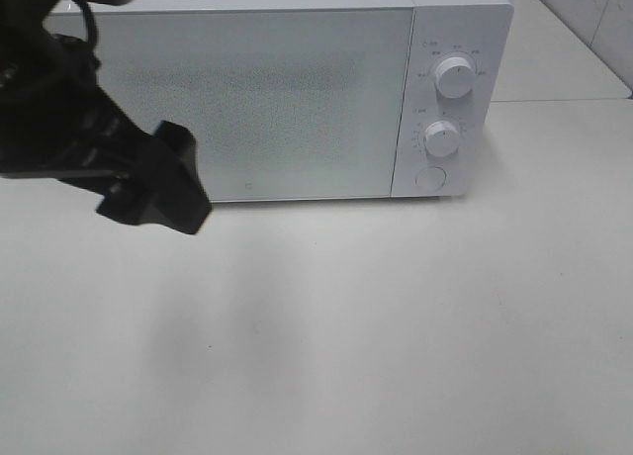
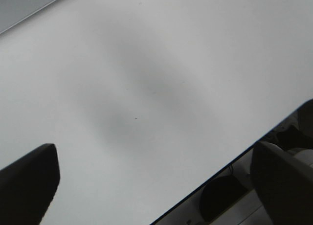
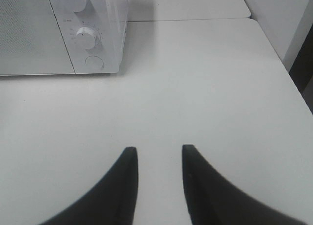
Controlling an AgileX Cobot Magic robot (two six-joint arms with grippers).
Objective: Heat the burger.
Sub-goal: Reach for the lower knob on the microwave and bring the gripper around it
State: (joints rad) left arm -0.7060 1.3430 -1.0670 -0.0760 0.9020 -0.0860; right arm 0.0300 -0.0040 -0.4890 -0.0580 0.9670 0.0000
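The burger is out of view in every frame. A white microwave [image 1: 257,99] stands at the back of the table with its frosted door closed; the right wrist view also catches the microwave [image 3: 29,34]. My left gripper [image 1: 163,193] hangs in front of the door's left part, above the table. In its own wrist view the left gripper [image 2: 156,186] is open, its fingers far apart over bare tabletop. My right gripper [image 3: 159,150] does not show in the high view. It hovers over the table to the right of the microwave, open by a narrow gap and holding nothing.
The microwave's panel carries an upper knob [image 1: 455,76], a lower knob [image 1: 441,137] and a round button [image 1: 431,178]. The white table [image 1: 396,326] reaches forward from it. The table's edge [image 2: 220,178] runs close by the left gripper. A wall [image 3: 283,19] rises at the right.
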